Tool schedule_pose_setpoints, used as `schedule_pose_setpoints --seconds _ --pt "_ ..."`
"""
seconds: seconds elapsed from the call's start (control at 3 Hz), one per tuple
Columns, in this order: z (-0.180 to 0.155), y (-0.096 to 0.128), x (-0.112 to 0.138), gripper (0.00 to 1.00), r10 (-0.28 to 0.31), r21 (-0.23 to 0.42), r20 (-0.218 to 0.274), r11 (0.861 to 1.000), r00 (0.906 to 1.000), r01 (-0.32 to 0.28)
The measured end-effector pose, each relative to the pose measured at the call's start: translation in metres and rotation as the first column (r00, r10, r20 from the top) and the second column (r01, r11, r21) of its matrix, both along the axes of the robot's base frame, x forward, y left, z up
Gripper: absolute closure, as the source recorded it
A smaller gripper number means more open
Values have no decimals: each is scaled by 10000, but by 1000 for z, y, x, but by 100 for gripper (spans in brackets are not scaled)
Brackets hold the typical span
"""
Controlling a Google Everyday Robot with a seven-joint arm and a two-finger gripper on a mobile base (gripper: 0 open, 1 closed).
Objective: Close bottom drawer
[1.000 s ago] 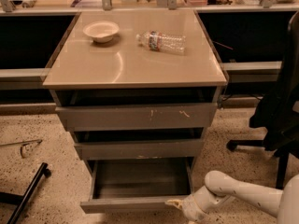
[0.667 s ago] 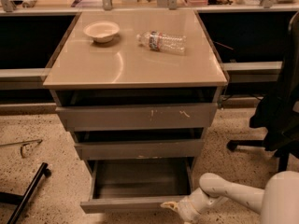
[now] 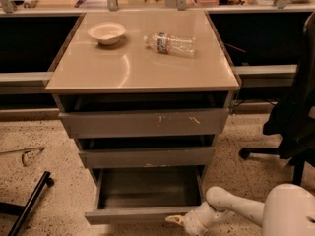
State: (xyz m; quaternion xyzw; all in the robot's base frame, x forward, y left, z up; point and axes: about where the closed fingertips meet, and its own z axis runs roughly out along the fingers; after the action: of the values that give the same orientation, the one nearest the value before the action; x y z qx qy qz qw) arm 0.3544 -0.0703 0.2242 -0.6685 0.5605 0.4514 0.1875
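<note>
The bottom drawer (image 3: 147, 189) of the tan-topped cabinet (image 3: 142, 58) stands pulled out, its dark grey box inside showing and empty. Its plain flat front (image 3: 133, 216) faces the lower edge of the view. My gripper (image 3: 176, 221) sits at the right part of that front, at its outer face, with the white arm (image 3: 236, 208) reaching in from the lower right. The middle drawer front (image 3: 146, 157) and the taller scratched top drawer front (image 3: 144, 122) are each pulled out slightly.
A white bowl (image 3: 106, 32) and a lying plastic bottle (image 3: 170, 44) rest on the cabinet top. A black office chair (image 3: 293, 117) stands to the right. A black pole (image 3: 29, 202) and a thin metal piece (image 3: 24, 155) lie on the speckled floor at left.
My gripper and arm have moved left along the drawer front. The drawer itself looks about as far out as before.
</note>
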Motion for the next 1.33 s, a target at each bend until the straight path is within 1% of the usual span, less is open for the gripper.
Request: schedule_pose_setpoints --seconds 0.33,0.67,1.0,1.33 --pt "-10 5 14 0 -100 -175 256 9998 9996 104" --pt "-17 9 30 0 -316 -162 580 9993 9978 326" --pt "-28 10 61 0 -602 -180 1125 9979 9918 626" --pt "-28 10 61 0 -602 -180 1125 9979 9918 626"
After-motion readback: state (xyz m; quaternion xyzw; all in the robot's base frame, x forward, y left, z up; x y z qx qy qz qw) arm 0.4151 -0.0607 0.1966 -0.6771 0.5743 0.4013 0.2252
